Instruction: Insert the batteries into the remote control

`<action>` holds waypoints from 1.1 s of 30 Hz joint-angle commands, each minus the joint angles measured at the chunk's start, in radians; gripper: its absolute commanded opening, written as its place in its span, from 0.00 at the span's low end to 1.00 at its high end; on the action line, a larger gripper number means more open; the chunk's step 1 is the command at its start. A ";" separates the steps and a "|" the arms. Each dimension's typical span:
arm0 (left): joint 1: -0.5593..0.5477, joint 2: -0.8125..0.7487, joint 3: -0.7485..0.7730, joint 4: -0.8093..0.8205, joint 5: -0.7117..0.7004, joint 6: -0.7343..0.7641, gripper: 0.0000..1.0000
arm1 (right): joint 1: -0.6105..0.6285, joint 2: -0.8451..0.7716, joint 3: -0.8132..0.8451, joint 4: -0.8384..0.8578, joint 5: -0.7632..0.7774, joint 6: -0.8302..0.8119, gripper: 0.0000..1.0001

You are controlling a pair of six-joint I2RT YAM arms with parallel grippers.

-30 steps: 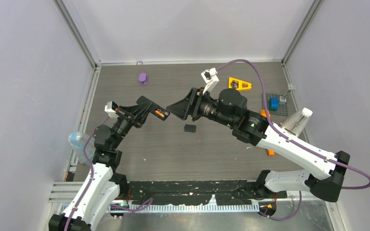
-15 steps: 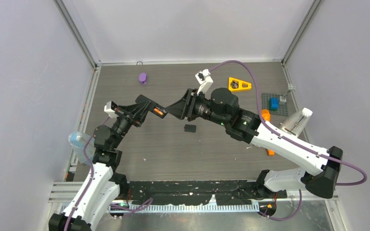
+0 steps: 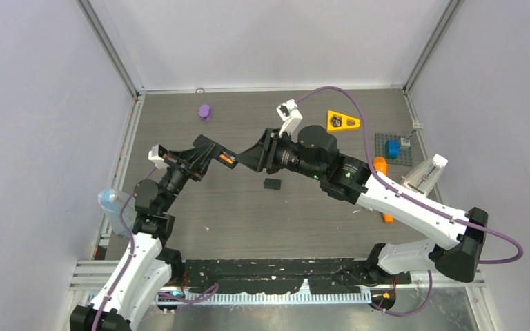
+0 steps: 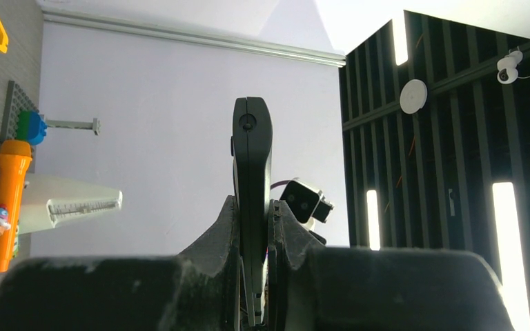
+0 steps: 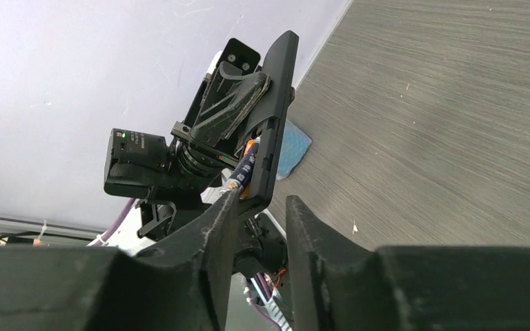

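Note:
My left gripper [image 3: 205, 157] is shut on the black remote control [image 3: 214, 153] and holds it in the air, left of centre. Seen edge-on, the remote [image 4: 252, 155] stands up between the left fingers [image 4: 226, 227]. An orange battery with dark tips [image 3: 228, 161] sits in the remote's open compartment [image 5: 248, 169]. My right gripper [image 3: 246, 158] is at the remote's free end, jaws a little apart. One right fingertip [image 5: 231, 198] sits right at the battery's end; nothing is clamped. The black battery cover [image 3: 272, 183] lies on the table below.
Also on the table are a purple block [image 3: 204, 111], a yellow triangle [image 3: 343, 121], a grey baseplate [image 3: 401, 156] with a blue brick, a thick orange stick [image 3: 379, 164] and a clear ruler wedge [image 3: 424, 176]. White walls enclose three sides.
My right gripper has moved left up to the remote's end and its jaws have narrowed. The left gripper has kept hold of the remote, nearly still.

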 commanded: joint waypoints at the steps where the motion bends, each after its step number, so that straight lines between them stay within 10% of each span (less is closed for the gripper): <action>1: -0.003 -0.010 0.012 0.055 -0.008 0.007 0.00 | 0.001 -0.018 0.048 0.013 0.024 0.004 0.43; 33: -0.003 -0.021 0.023 0.044 0.008 0.023 0.00 | 0.000 0.023 0.056 -0.022 0.029 0.029 0.43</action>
